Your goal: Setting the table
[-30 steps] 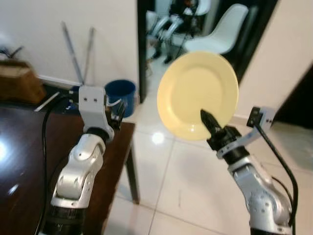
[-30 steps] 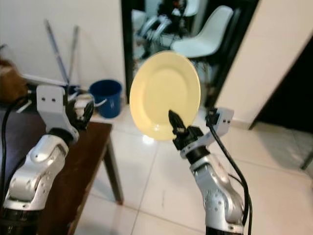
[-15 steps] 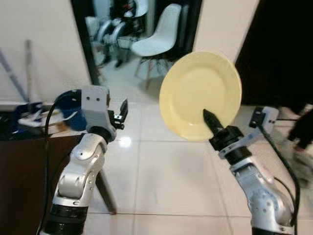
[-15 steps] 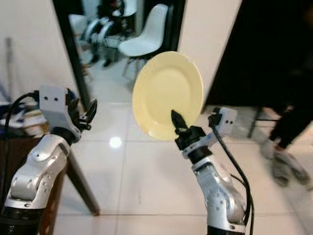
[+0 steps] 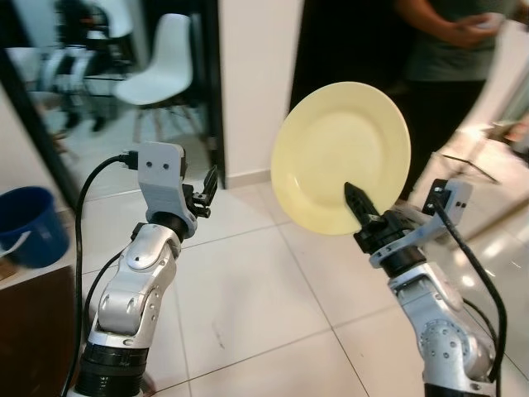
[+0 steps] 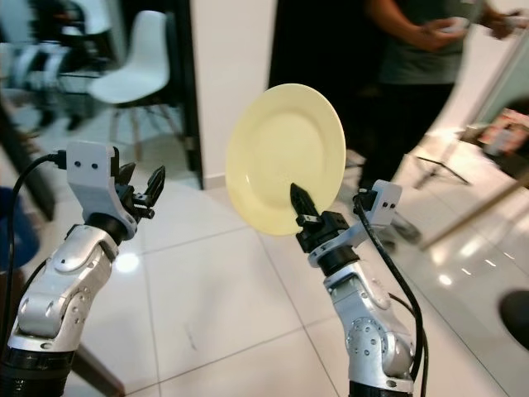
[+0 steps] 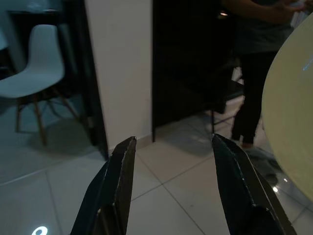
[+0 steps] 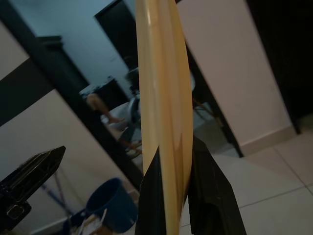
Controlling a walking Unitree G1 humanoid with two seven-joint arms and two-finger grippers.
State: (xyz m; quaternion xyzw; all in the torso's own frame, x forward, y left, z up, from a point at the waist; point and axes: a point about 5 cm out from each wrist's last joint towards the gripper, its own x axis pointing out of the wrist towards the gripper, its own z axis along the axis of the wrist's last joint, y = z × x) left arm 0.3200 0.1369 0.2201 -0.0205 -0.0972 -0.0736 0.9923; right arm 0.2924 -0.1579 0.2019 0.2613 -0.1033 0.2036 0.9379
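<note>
Here, right end effector (image 5: 357,207) clamped on upright yellow plate (image 5: 340,157); left end effector (image 7: 173,161) spread wide, empty.

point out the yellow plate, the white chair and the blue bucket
yellow plate (image 5: 340,153), left eye view, middle of its face
white chair (image 5: 169,59), left eye view, on the backrest
blue bucket (image 5: 29,227), left eye view, on its side wall

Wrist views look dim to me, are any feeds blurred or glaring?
Both wrist views are dark, yet the yellow plate edge in the right end effector reads sharp; eye views are brighter, with a soft background, a blurred white chair and floor glare.
</note>
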